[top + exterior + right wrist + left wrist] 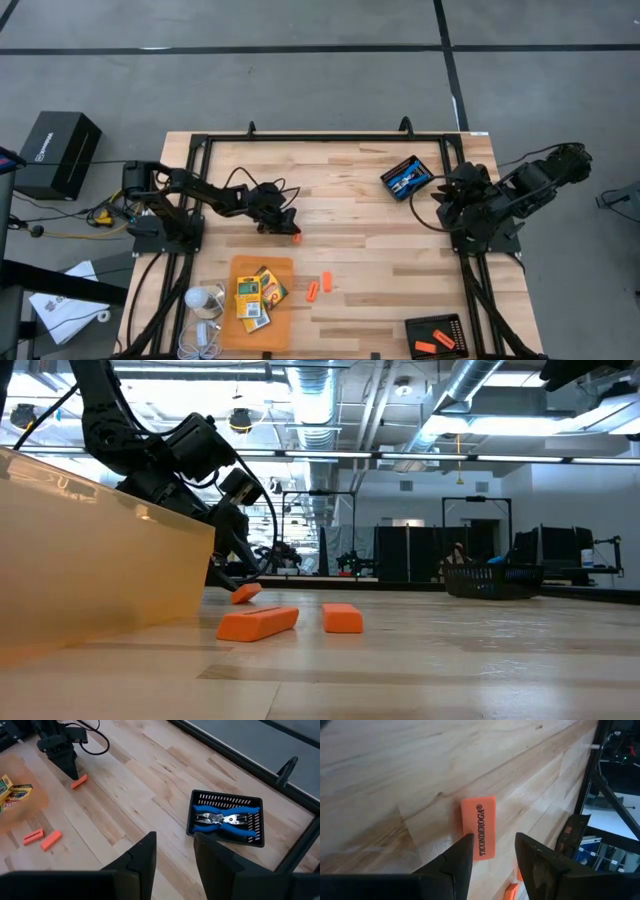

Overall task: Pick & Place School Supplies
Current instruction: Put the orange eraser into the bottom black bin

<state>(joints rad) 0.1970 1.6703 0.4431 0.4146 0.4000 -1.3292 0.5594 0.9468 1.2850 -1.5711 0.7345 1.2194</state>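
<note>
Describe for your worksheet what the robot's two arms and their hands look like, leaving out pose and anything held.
Both arms are dark, jointed and bulky, with loose black cables looping along them. The left hand and the right hand each end in two flat, dark, wedge-shaped fingers with matte surfaces and no visible markings.

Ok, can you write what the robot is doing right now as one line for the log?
left gripper: open, low over orange eraser, not gripping | right gripper: waiting above table near pliers tray | two more erasers loose on table
</note>
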